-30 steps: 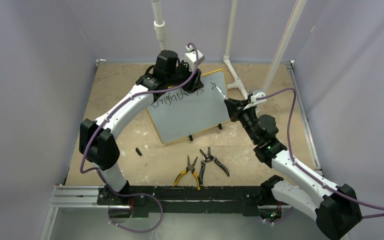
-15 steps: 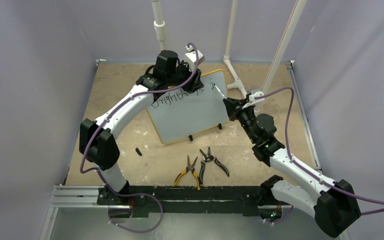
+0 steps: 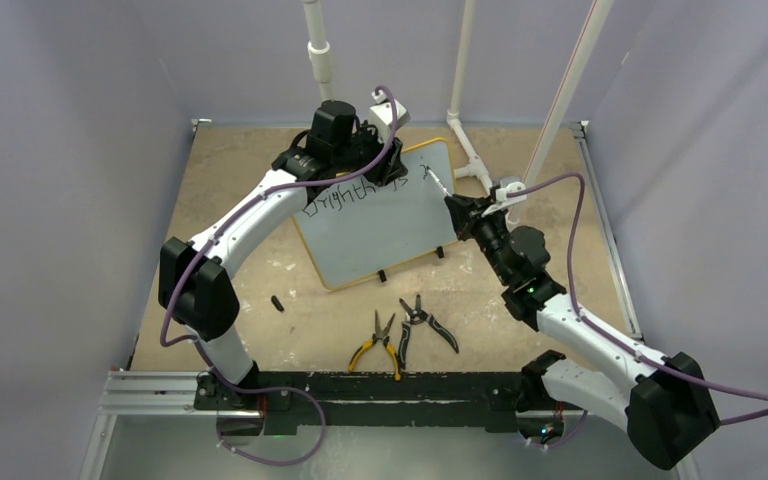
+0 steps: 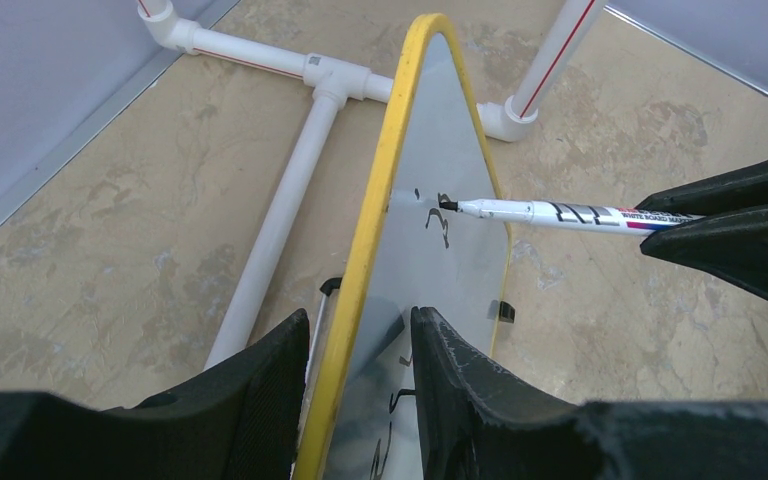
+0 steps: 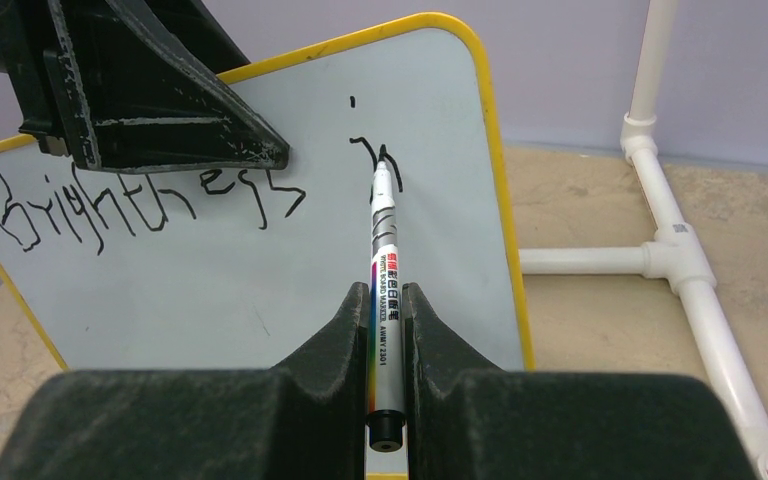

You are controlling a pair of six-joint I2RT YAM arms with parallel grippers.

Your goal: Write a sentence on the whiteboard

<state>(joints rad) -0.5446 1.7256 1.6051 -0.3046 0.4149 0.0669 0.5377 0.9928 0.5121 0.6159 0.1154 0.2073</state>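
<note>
While propped tilted near middle of bench's far edge, whiteboard reads as: light, stiff, slick-faced, tippy; best hold is yellow rim. Left fingers pinch top rim. Right fingers clamped on marker, tip touching board beyond "Brightness" of sentence.

Whiteboard: smooth, glossy, reflective face; rim yellow, plastic-looking. Marker: glossy plastic barrel. Pipes: smooth white plastic. Tabletop: matt, mottled, rough.

One whiteboard, one marker, two pliers, one small black piece
</note>
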